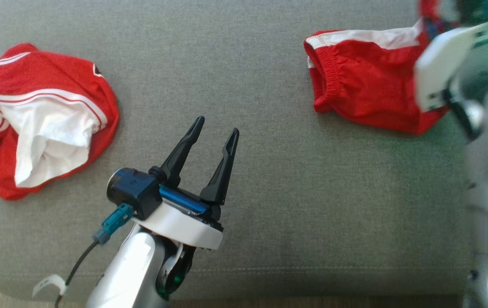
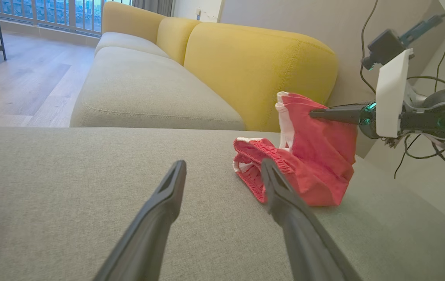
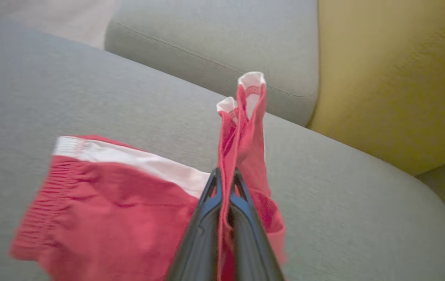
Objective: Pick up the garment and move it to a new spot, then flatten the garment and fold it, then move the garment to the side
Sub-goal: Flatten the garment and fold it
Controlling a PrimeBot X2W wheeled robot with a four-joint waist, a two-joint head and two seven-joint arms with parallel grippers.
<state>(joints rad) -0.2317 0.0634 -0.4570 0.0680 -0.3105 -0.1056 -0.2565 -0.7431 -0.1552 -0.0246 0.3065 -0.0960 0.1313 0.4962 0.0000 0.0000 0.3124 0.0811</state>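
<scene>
Red, white-trimmed garment (image 1: 363, 94) at far right corner of grey cushion (image 1: 269, 192), one fold lifted off it, pinched by right gripper (image 3: 226, 183), fingers pressed together on cloth. Left gripper (image 1: 218, 125) spread wide, empty, toward near edge. Second garment (image 1: 42, 115), red and white, crumpled at left edge.
</scene>
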